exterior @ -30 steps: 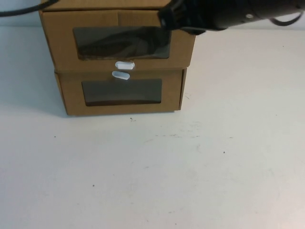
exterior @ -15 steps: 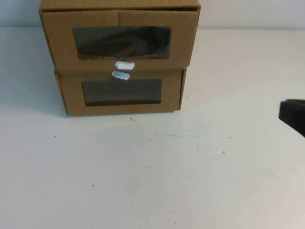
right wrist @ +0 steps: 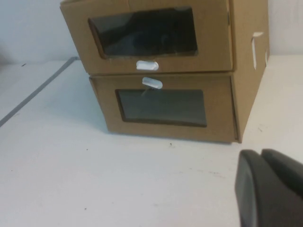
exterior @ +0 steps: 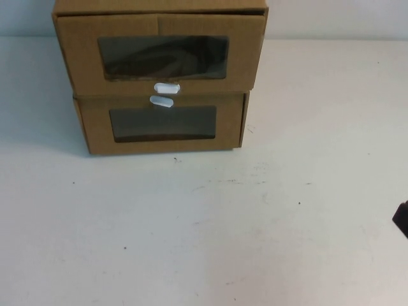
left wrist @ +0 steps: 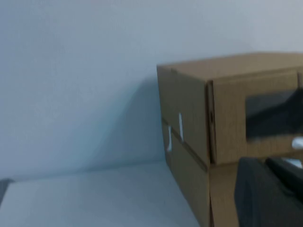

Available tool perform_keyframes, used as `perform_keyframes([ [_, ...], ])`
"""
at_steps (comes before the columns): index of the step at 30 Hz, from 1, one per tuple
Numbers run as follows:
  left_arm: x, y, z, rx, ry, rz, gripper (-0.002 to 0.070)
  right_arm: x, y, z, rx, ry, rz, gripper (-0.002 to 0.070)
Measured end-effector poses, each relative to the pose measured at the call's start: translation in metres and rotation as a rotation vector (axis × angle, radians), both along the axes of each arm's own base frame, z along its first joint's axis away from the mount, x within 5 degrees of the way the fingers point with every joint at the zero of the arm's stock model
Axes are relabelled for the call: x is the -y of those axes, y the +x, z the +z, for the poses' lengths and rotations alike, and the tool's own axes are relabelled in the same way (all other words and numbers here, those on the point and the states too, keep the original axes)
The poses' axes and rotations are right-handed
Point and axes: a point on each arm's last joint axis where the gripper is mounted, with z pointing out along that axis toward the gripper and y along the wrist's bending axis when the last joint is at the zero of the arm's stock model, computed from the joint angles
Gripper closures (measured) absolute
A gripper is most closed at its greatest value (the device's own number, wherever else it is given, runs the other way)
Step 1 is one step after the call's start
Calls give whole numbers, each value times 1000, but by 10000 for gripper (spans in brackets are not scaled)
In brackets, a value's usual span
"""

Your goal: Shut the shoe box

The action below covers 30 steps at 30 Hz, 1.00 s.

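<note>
Two brown cardboard shoe boxes are stacked at the back of the table, the upper box (exterior: 159,54) on the lower box (exterior: 162,124). Each front has a dark window and a white pull tab (exterior: 166,87). The upper front stands slightly out from its box. In the right wrist view the stack (right wrist: 161,71) stands ahead of my right gripper (right wrist: 262,189), which is shut and empty, low over the table. Only a dark sliver of the right arm (exterior: 401,220) shows in the high view at the right edge. My left gripper (left wrist: 267,189) is shut and empty in front of the stack, off to its left; it is out of the high view.
The white table (exterior: 204,223) stretches in front of the boxes, with a few small specks on it. A pale wall stands behind the stack. A grey strip (right wrist: 38,92) runs across the table at the left of the boxes.
The right arm was up at the upper box's top right corner one second ago. It has pulled back and down to the table's right edge and is nearly out of view. The boxes have not moved.
</note>
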Motion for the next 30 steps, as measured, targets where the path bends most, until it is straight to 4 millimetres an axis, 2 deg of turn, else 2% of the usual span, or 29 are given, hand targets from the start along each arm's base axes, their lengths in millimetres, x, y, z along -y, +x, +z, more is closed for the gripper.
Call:
perform_keyframes([
  [5, 1, 16, -39, -163, 14, 1, 677, -1, 0, -35, -43, 65, 4, 687],
  [10, 2, 20, -79, -291, 12, 1, 677, 0, -2, -62, -89, 79, -4, 687],
  [12, 2, 20, -89, -329, 15, -4, 677, 1, -2, -68, -105, 70, -5, 687],
  [20, 9, 15, -105, -490, 42, -89, 677, 1, -3, -70, -105, 75, -6, 687],
  [30, 10, 14, -107, -504, 44, -96, 677, 1, -3, -73, -113, 72, -7, 687],
])
